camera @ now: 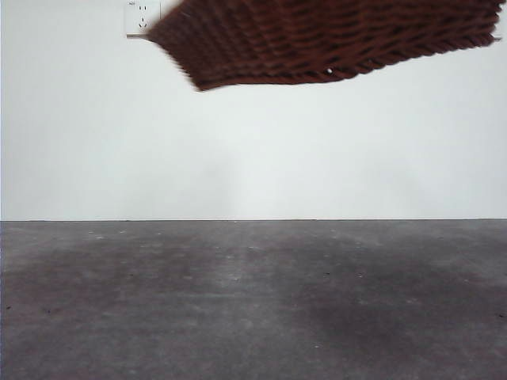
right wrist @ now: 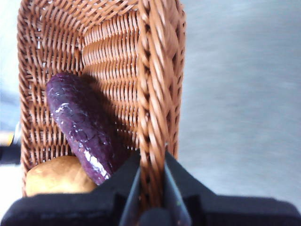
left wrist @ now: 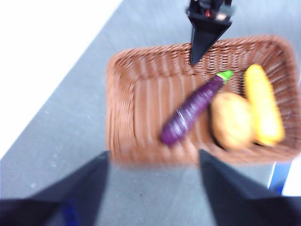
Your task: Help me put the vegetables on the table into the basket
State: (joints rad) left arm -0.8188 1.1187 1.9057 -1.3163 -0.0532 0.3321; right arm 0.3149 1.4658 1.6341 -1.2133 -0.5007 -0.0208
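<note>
The brown wicker basket (camera: 333, 39) hangs in the air at the top of the front view, well above the table (camera: 253, 301). My right gripper (right wrist: 151, 160) is shut on the basket's rim (right wrist: 149, 94). It also shows in the left wrist view (left wrist: 207, 28) at the basket's (left wrist: 141, 94) far rim. Inside the basket lie the purple eggplant (left wrist: 190, 110), the potato (left wrist: 231, 120) and the corn cob (left wrist: 263, 103). The right wrist view shows the eggplant (right wrist: 84, 127) and the potato (right wrist: 56, 176). My left gripper (left wrist: 154, 157) is open and empty.
A white wall with a socket (camera: 142, 17) stands behind the table. The basket casts a faint shadow on the table top (camera: 356, 309). A blue thing (left wrist: 282, 176) shows past the basket in the left wrist view.
</note>
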